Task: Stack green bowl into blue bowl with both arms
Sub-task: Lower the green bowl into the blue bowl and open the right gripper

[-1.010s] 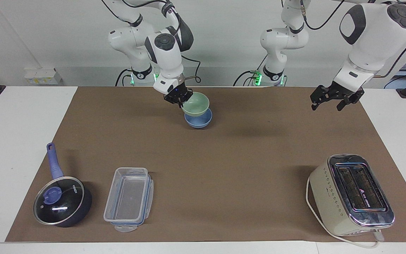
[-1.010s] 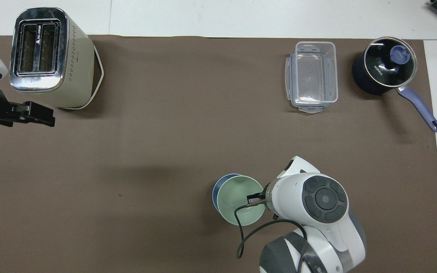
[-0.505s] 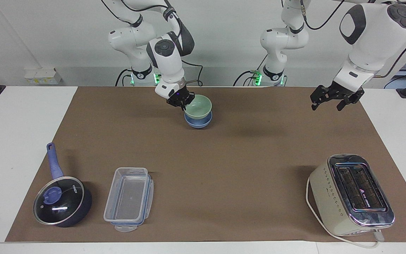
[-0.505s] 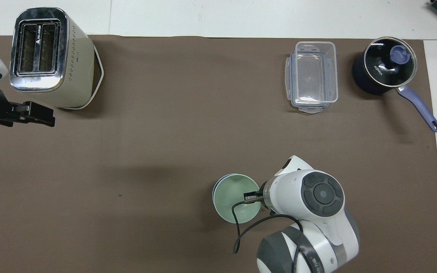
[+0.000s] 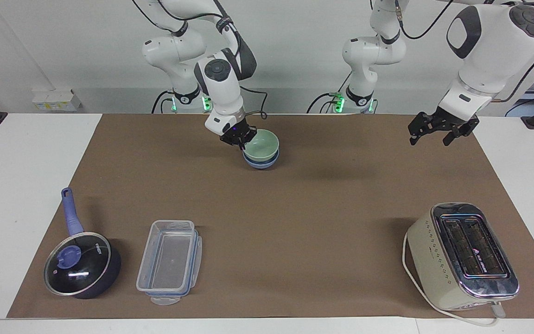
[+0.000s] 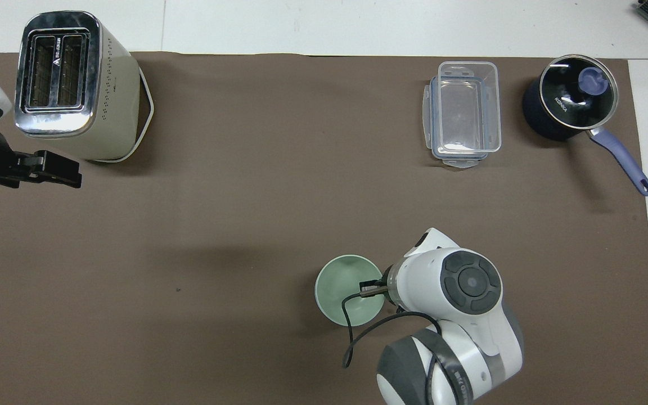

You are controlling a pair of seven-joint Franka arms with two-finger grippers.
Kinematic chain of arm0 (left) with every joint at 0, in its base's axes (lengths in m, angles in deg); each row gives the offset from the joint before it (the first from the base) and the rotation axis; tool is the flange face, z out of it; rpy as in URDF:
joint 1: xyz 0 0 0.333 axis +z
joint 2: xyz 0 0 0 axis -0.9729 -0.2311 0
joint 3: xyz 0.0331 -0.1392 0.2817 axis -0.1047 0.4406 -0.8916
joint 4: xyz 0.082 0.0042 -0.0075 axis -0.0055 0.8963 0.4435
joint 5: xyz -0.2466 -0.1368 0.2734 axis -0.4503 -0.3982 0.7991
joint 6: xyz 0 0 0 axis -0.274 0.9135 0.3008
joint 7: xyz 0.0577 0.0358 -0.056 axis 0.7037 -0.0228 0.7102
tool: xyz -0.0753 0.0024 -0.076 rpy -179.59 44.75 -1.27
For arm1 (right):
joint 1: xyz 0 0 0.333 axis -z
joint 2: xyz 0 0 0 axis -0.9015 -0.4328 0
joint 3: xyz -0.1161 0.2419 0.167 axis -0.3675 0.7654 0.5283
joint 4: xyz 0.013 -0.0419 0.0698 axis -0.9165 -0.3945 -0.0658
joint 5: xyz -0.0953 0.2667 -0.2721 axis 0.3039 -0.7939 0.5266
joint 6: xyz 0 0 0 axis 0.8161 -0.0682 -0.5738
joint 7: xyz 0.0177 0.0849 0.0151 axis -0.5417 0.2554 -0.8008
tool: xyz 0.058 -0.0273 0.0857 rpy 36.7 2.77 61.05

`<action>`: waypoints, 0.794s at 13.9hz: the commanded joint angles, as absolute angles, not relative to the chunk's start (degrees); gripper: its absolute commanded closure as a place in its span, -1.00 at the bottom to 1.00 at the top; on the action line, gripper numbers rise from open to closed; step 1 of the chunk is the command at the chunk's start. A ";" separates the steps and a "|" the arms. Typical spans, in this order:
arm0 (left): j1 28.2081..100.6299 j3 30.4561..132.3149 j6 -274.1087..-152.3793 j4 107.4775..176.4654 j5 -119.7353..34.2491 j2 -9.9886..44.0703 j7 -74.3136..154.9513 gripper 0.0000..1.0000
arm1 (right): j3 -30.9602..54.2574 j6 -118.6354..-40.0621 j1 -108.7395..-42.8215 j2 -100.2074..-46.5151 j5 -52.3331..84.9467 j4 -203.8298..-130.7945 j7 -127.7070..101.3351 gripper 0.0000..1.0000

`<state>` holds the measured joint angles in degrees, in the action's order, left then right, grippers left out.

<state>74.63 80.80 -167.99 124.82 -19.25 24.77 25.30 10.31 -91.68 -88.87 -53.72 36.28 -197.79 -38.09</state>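
Note:
The pale mint-green bowl (image 5: 262, 143) sits nested in the periwinkle-blue bowl (image 5: 261, 163) on the brown mat, near the robots' edge. In the overhead view the green bowl (image 6: 345, 287) covers the blue one. My right gripper (image 5: 238, 137) is shut on the green bowl's rim, on the side toward the right arm's end; in the overhead view the arm's wrist hides it. My left gripper (image 5: 437, 130) hangs in the air over the mat's edge at the left arm's end, holding nothing, and also shows in the overhead view (image 6: 48, 170).
A cream toaster (image 5: 463, 256) stands far from the robots at the left arm's end. A clear plastic container (image 5: 169, 261) and a dark blue lidded saucepan (image 5: 81, 263) stand far from the robots at the right arm's end.
My right gripper has lowered the green bowl from a tilted hold above the blue bowl down into it. The left arm has not moved.

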 commanded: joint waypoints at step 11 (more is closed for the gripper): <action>75.14 81.26 -166.71 123.30 -18.13 24.11 25.67 -1.00 | 9.81 -86.93 -85.03 -49.95 35.55 -194.26 -39.12 -0.94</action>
<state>74.63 80.80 -167.99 124.82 -19.24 24.77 25.30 9.84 -90.52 -87.88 -52.86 34.76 -195.16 -38.95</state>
